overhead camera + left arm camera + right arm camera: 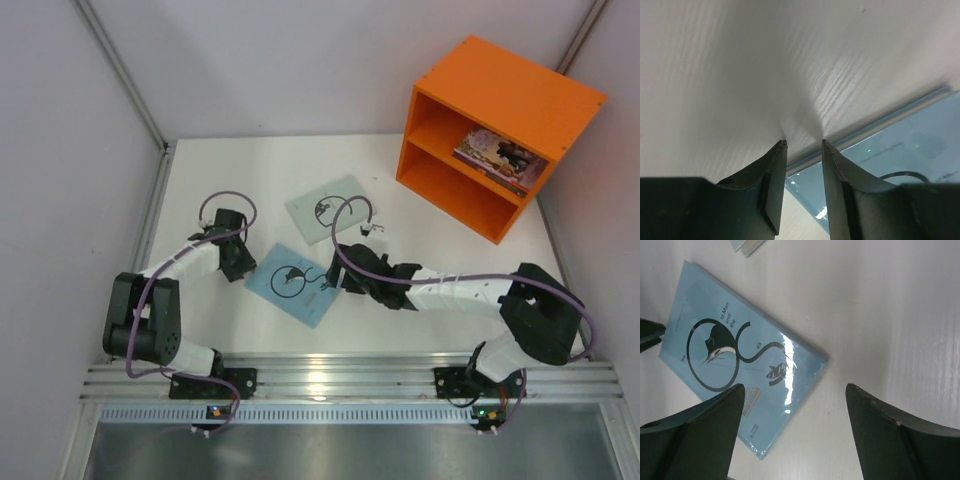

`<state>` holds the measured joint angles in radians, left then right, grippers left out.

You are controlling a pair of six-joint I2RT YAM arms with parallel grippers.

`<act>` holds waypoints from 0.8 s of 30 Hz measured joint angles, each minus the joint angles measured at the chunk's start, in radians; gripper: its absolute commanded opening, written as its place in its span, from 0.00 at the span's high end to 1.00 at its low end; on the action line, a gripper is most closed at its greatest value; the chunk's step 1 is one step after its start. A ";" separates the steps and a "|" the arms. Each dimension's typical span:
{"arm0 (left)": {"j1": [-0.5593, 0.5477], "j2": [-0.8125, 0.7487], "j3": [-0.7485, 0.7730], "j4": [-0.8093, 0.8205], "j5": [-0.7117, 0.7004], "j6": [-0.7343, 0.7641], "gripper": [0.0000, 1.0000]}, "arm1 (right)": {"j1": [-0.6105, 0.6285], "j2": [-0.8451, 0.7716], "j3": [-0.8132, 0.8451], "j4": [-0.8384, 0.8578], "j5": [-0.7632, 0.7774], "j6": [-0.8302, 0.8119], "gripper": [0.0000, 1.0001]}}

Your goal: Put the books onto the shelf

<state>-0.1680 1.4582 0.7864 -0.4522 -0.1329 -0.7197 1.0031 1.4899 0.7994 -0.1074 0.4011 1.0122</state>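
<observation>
We note left tool (804,141) parted narrowly, gripping nothing, tips just beside edge of blue book (740,355). Right tool (795,387) spread wide, empty, over same book's opposite side. Blue book flat on table (230,180); green book (328,208) near it. Stack of books (500,157) inside orange shelf (510,95), upper compartment.

A white table (230,180) fills the middle, closed in by pale walls (60,150) with grey metal strips (120,70) at the corners. A ribbed aluminium rail (340,378) runs along its near edge, a dull steel sheet (340,450) just beyond.
</observation>
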 measured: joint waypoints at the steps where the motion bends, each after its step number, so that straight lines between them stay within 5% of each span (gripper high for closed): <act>1: -0.002 0.013 -0.019 0.001 0.012 0.009 0.60 | -0.005 0.017 0.018 0.002 -0.004 -0.022 0.14; 13: -0.072 0.047 -0.074 0.249 0.269 0.036 0.71 | -0.339 0.084 0.079 0.039 -0.468 -0.568 0.13; 19: -0.183 0.115 -0.032 0.298 0.367 0.007 0.68 | -0.351 0.098 0.036 0.063 -0.645 -0.636 0.16; 24: -0.178 0.025 0.003 0.136 0.237 0.003 0.61 | -0.351 0.043 -0.064 0.076 -0.697 -0.634 0.16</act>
<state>-0.3462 1.4834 0.7898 -0.3161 0.1036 -0.7162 0.6525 1.5330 0.7353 -0.0311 -0.2962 0.3782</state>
